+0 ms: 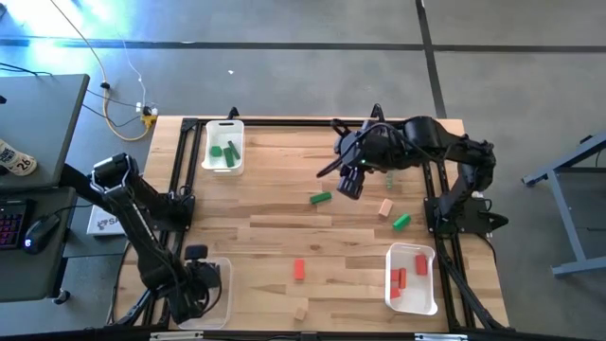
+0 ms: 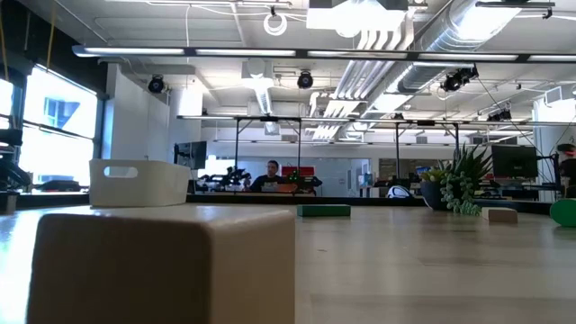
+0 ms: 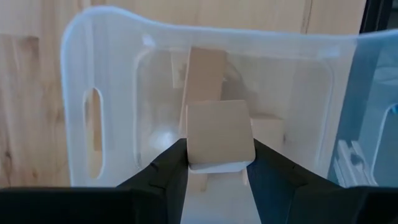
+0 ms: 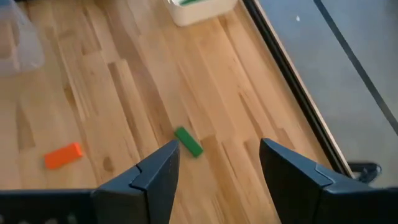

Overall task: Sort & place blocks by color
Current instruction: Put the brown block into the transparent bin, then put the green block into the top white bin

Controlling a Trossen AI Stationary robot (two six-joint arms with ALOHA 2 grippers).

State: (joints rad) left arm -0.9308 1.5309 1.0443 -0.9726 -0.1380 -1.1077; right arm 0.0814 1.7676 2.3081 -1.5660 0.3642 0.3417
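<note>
Left wrist view: left hand clamps tan cube above clear tray.

Low view: tan block up close, blurred, cut by frame edge, hiding bench behind. High view: left gripper covers much of clear tray; contents unclear.

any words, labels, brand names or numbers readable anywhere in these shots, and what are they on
No text can be read with certainty.
"26", a guess only: on the round sticker on the dark desk left of the table.
White sheet beside the left arm's base: printed marks, too small to read.
Screens in the room beyond the table: too far off to read.
Blocks, trays, arms: no lettering shows.
</note>
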